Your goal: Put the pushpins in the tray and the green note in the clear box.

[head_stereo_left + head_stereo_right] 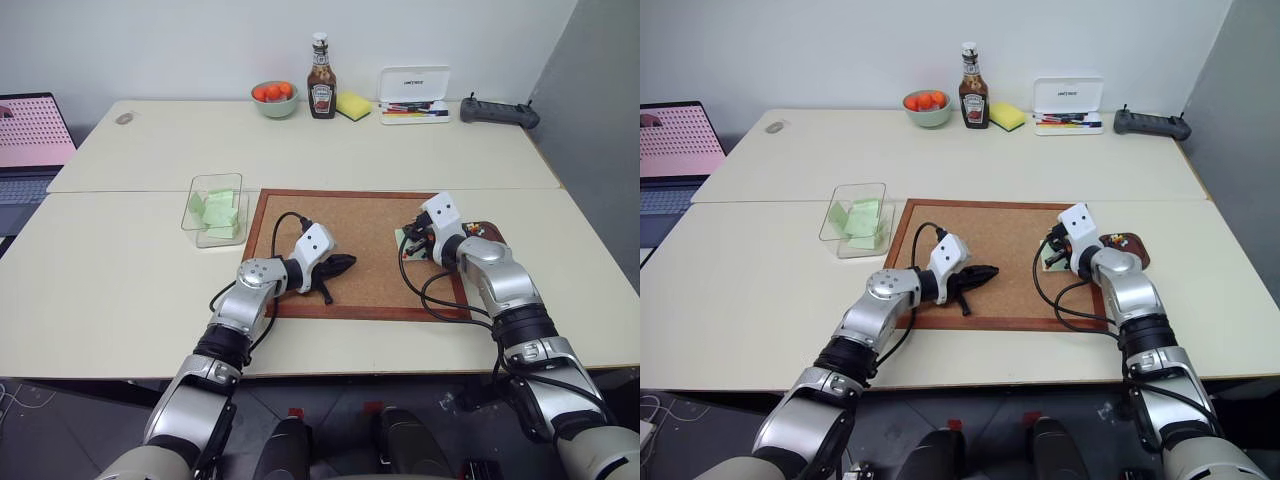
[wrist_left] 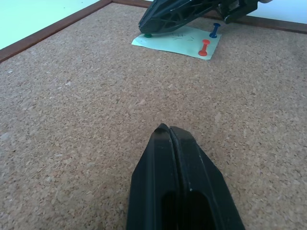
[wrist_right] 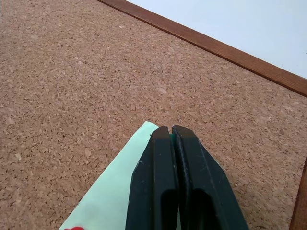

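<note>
Pin removal in hand: right gripper (image 2: 146, 29), fingers pinched together on a green pushpin (image 2: 148, 34) at the green note (image 2: 180, 42) corner, cork board (image 1: 365, 240); next, apparently, a straight pull; left gripper (image 2: 168, 132) closed, empty.

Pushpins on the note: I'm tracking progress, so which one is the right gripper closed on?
The green pushpin at the note's corner; the red pushpin and blue pushpin stand free of the right gripper.
</note>
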Controlling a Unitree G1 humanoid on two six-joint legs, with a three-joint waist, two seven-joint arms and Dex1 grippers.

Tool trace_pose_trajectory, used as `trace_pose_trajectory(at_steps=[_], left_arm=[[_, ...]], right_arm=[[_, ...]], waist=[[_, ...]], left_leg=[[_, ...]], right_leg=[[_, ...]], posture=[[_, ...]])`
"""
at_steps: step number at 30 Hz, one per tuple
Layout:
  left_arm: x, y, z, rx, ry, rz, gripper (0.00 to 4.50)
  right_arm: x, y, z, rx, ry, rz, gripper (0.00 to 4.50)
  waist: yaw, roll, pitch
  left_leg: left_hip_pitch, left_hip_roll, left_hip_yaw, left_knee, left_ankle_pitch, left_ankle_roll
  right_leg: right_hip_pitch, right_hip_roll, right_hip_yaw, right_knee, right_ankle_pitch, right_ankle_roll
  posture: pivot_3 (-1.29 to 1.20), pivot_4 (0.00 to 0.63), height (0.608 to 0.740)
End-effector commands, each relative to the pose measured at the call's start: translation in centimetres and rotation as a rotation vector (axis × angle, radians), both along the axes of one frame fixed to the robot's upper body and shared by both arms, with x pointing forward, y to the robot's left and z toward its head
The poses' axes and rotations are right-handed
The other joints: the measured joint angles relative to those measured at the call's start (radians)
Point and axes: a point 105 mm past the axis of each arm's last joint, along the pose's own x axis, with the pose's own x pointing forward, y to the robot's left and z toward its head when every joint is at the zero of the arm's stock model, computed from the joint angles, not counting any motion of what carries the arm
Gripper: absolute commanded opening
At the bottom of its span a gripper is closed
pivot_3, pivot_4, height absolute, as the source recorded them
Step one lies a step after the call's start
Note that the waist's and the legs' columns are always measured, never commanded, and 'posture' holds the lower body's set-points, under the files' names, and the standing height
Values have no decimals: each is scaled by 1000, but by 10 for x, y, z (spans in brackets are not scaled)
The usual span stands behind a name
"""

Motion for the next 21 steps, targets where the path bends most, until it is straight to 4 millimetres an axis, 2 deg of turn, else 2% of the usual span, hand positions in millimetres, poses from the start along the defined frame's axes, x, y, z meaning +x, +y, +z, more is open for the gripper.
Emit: trace_pose_trajectory(at_steps=[1, 10, 18, 21], left_arm=[[-5, 4, -17, 52, 57, 2, 0], [-5, 4, -22, 73, 80, 4, 0], [-6, 4, -23, 74, 87, 3, 0], [-7, 4, -24, 74, 88, 3, 0]], right_arm=[[2, 5, 33, 23, -106, 33, 9], [-1, 9, 50, 57, -144, 44, 9], [-3, 5, 63, 86, -170, 12, 9], [-7, -3, 74, 86, -194, -2, 9]], waist=[[0, 0, 0], [-2, 0, 0], [-3, 1, 0], [-3, 1, 0]], left_leg=[[0, 0, 0, 0, 0, 0], [0, 0, 0, 0, 0, 0], [1, 0, 0, 0, 0, 0], [1, 0, 0, 0, 0, 0]], right_leg=[[0, 0, 0, 0, 0, 0], [0, 0, 0, 0, 0, 0], [0, 0, 0, 1, 0, 0], [0, 0, 0, 1, 0, 0]], posture=[[0, 150, 740], [0, 150, 740], [0, 150, 740], [0, 150, 740]])
